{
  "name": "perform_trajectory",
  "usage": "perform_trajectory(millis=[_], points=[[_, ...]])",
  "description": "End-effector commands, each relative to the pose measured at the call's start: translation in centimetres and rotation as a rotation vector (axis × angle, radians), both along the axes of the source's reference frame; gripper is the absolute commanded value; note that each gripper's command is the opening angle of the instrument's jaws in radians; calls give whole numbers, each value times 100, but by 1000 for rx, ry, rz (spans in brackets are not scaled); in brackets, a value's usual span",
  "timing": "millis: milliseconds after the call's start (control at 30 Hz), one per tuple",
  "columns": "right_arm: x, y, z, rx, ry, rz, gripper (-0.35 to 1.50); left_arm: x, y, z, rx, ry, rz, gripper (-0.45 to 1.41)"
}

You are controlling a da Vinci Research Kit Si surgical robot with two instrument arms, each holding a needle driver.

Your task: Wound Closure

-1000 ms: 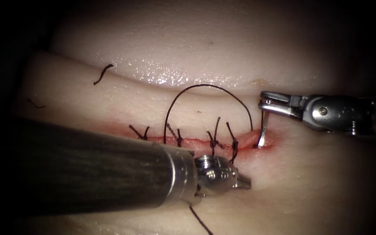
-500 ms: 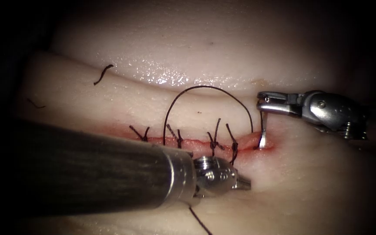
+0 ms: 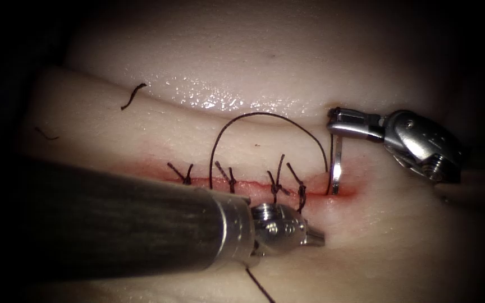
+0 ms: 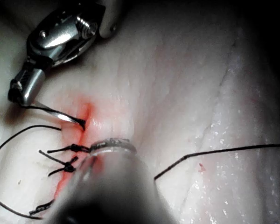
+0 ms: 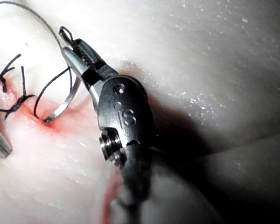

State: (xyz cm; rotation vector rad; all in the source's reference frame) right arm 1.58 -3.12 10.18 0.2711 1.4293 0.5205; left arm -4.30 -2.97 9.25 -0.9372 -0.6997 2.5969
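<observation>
The tissue [image 3: 287, 67] has a cut [image 3: 254, 182] running across it, with red fluid along its line. My right tool [image 3: 338, 123] is shut on the curved needle [image 3: 337, 165] near its thread end. The needle hangs down from the jaws and its tip is in the tissue at the cut's right end. The same grip shows in the right wrist view, right tool [image 5: 74, 51] and needle [image 5: 65, 102], and in the left wrist view, right tool [image 4: 19, 95] and needle [image 4: 60, 114]. Thread [image 3: 265, 114] arches from the needle leftward over the stitches. My left tool [image 3: 315, 238] rests shut just below the cut, holding nothing I can see.
Several knotted stitches [image 3: 276, 185] close the cut left of the needle. A cut end of thread [image 3: 132, 95] lies at the upper left. Another strand of thread [image 3: 258, 285] runs out under the left tool's shaft [image 3: 113, 219], which covers the lower left.
The right tool's wrist has turned and its jaws have risen slightly up and left. The needle now stands more upright, with more of it showing above the cut. The left tool has stayed put.
</observation>
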Motion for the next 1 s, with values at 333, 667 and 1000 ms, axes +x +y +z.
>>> perform_trajectory(millis=[333, 667, 1000], points=[[6, -15, 14, 55, -14, -55, -35, -2, -4, 6, 3, -5, -3, -17], [7, -13, 15, 148, 59, -66, -35, 0, -4, 8, 1, -7, 0, -17], [10, -25, 19, 292, 106, -52, -35, 0, -5, 9, 0, -6, 0, -17]])
